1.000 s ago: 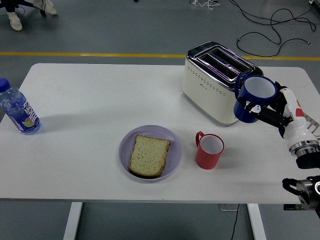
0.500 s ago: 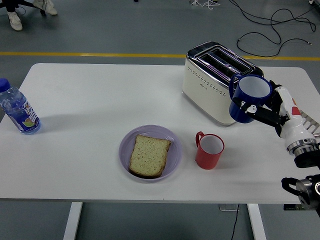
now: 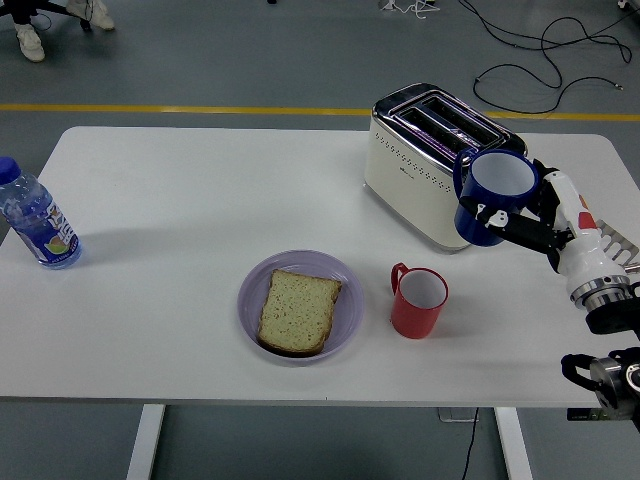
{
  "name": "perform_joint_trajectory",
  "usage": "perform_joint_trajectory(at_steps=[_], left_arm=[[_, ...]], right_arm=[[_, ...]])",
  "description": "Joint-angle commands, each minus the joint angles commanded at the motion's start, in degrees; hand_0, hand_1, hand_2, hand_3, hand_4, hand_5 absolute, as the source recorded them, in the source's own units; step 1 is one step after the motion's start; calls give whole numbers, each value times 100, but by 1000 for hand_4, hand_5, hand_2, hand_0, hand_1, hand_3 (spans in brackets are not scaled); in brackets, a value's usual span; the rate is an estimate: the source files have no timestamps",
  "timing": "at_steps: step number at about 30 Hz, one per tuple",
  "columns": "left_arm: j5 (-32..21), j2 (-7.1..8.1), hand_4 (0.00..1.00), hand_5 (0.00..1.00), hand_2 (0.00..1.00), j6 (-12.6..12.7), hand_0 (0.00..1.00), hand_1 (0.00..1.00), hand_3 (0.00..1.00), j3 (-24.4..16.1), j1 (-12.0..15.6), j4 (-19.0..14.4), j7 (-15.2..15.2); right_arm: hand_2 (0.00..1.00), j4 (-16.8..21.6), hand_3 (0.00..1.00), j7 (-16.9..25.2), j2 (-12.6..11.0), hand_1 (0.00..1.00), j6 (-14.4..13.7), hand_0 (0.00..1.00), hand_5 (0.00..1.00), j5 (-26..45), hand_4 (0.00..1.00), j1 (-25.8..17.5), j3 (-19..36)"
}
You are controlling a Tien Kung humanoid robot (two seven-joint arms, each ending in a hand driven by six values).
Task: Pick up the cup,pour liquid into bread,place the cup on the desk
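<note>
Blue cup (image 3: 496,196) sits clasped in your right hand (image 3: 530,222), fingers curled around it, lifted beside the toaster (image 3: 425,160); its white inside is visible, the bread (image 3: 297,310) lies well apart.

Single head view: high on robot's side, facing forward and down; most of the counter (image 3: 180,190) in frame, near edge at bottom, grey floor (image 3: 250,50) beyond.

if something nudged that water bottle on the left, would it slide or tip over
Probably tip rather than slide: the water bottle stands upright, tall and narrow on the white table. Once down it would likely roll, since its body looks round. It sits near the table's left edge, so a roll could carry it off. How full it is, and so how heavy, cannot be told.
</note>
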Motion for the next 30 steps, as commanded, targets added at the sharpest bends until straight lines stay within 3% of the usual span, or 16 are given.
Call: perform_joint_trajectory(at_steps=[30], left_arm=[[152, -2, 349, 919, 718, -16, 657, 697, 608, -139, -5, 0, 30]], right_arm=[[468, 0, 534, -45, -67, 287, 11, 266, 2, -203, 641, 57, -65]])
